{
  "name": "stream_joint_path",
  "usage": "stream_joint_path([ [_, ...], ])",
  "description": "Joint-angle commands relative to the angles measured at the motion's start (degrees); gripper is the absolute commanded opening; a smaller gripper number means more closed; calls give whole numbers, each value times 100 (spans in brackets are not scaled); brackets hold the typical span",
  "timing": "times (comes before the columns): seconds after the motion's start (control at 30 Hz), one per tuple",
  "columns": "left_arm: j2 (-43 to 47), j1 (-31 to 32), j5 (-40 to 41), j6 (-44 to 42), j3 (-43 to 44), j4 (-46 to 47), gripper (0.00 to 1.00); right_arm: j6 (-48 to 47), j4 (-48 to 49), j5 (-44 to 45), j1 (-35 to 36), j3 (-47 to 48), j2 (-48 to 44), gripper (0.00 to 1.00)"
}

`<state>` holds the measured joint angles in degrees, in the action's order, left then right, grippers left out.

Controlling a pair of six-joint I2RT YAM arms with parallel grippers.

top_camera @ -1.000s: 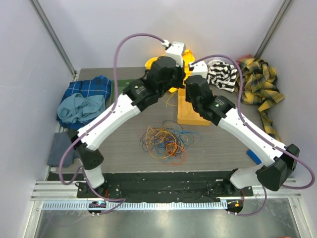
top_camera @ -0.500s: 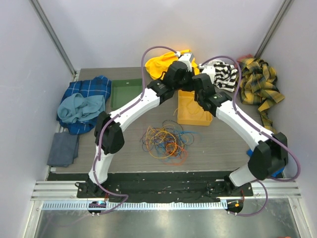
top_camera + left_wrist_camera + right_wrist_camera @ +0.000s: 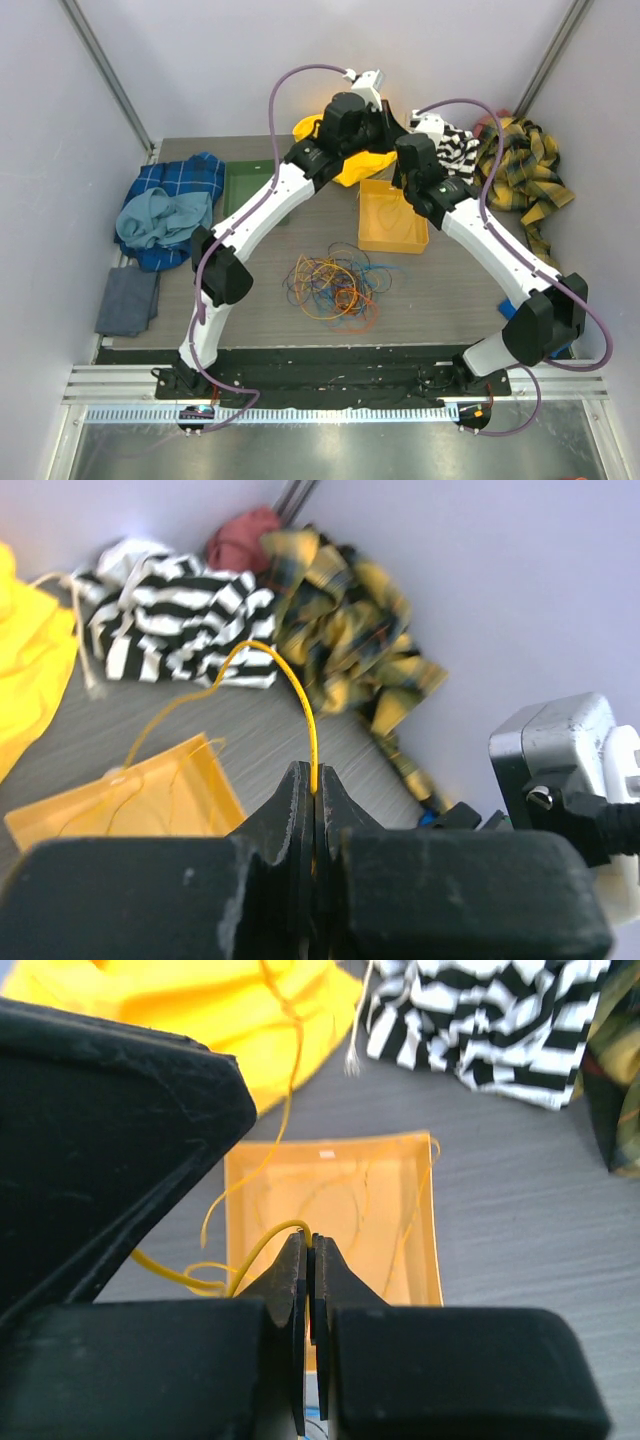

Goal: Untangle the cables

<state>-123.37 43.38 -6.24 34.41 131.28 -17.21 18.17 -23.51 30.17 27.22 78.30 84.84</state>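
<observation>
At the table's left edge, a grey cloth and a blue plaid cloth with a teal cloth on it are seen. A green tray lies just beside them, nearer the far edge.

The cables are heaped mid-table toward the near edge, apart from both arms. They form a loose tangle of string-thin loops, mostly orange and yellow with some blue and dark. The heap is slightly wider left-to-right and no single heading can be told.

The left gripper is clamped on a yellow cable. The strand rises from the tips, then arcs left and down toward the orange bin. The right gripper is pinched together on a yellow strand too, which curves left and down over the bin. Whether it is the same strand cannot be told. Thin yellow strands are seen inside the bin.

Both grippers are raised near the far edge, between a yellow cloth and a striped cloth. A yellow plaid cloth is piled at the far right corner.
</observation>
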Motion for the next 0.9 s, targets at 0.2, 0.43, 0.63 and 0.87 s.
stream_joint_path([
  [0.2,-47,13,-641,663,-524,824,0,-33,127,173,-15,-254,41,1],
  [0.43,-20,31,-896,883,-1280,1176,0,125,373,156,-42,-737,112,1],
  [0.63,-38,22,-739,857,-1571,1072,25,186,452,129,-42,-861,226,18],
  [0.87,-388,-136,-202,628,-1177,343,59,231,391,234,-42,-825,270,52],
])
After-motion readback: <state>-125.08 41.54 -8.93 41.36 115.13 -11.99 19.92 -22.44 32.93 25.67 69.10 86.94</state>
